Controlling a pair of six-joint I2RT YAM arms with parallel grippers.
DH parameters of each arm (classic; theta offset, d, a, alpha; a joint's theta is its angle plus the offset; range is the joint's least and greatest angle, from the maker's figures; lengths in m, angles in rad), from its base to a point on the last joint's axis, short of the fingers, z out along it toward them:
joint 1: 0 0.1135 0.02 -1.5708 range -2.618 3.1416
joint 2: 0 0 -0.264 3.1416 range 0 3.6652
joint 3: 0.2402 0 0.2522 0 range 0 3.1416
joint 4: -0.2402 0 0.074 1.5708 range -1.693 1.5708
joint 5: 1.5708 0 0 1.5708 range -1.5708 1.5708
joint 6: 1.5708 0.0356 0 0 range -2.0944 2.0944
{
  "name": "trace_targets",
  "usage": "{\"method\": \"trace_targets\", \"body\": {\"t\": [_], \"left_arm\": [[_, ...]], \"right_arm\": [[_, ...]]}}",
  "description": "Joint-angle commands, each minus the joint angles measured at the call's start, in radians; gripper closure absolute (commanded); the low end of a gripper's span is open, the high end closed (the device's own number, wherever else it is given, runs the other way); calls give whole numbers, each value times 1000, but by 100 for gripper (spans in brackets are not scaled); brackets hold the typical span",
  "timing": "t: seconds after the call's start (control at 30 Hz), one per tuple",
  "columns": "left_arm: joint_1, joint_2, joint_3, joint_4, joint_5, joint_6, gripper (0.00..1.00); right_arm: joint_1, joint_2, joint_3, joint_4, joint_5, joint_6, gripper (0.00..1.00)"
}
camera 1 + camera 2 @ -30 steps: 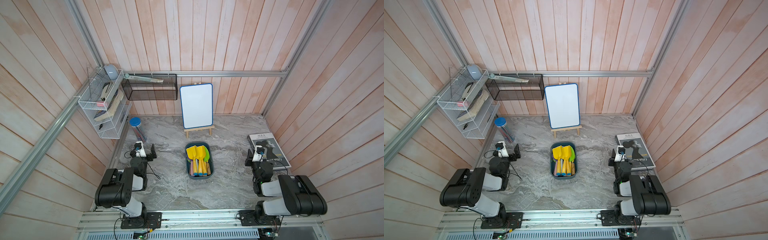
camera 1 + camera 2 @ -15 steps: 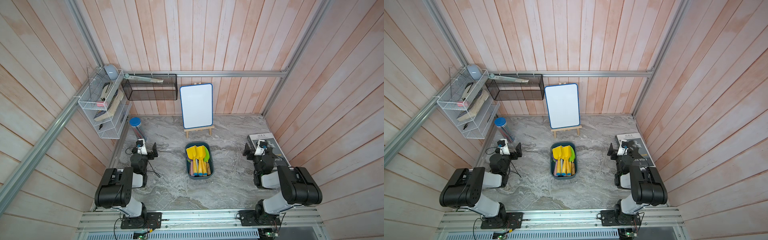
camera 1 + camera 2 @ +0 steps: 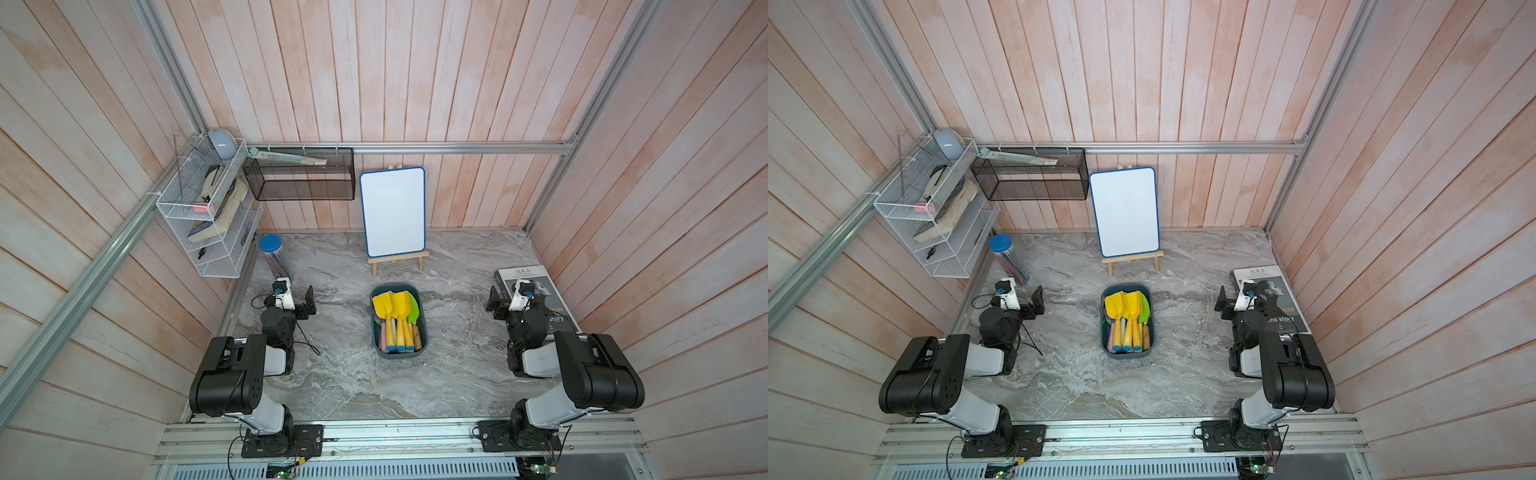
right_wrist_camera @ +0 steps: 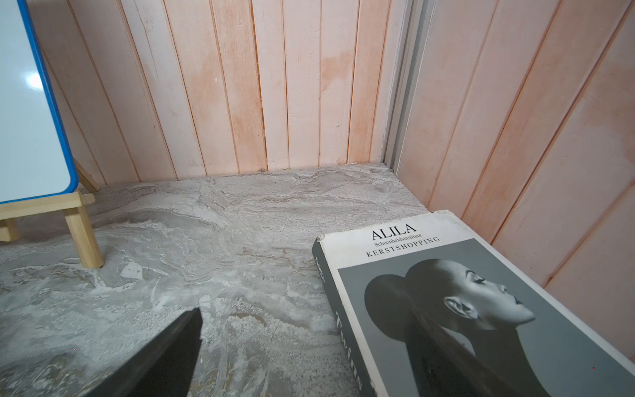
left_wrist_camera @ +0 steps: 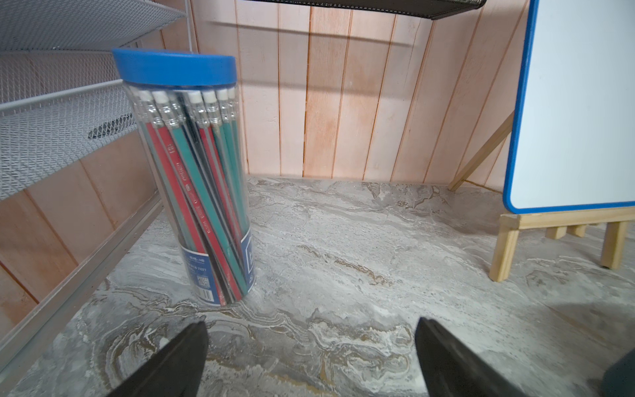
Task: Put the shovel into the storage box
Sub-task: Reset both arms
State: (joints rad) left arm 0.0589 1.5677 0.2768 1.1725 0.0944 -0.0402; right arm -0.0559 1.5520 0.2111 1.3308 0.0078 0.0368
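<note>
- My right gripper [image 3: 500,301] has just opened wide and holds nothing, well to the right of the storage box [image 3: 398,355].
- My left gripper [image 5: 311,324] is open and empty too.
- The shovels [image 3: 402,303] lie inside the storage box, so the task seems finished.

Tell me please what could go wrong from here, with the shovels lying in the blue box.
The shovels lie piled in the storage box; a bump to it might spill one.
The open left gripper faces the pencil jar; advancing could topple it.
The open right gripper sits by the book and could catch its edge.
</note>
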Motion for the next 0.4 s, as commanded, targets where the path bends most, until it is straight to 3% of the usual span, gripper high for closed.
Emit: {"method": "trace_targets", "body": {"t": [0.0, 0.37], "left_arm": [[4, -7, -2, -3, 5, 14, 0], [2, -6, -2, -6, 3, 14, 0]], "right_arm": [[0, 6, -1, 4, -9, 10, 2], [0, 7, -1, 4, -9, 10, 2]]}}
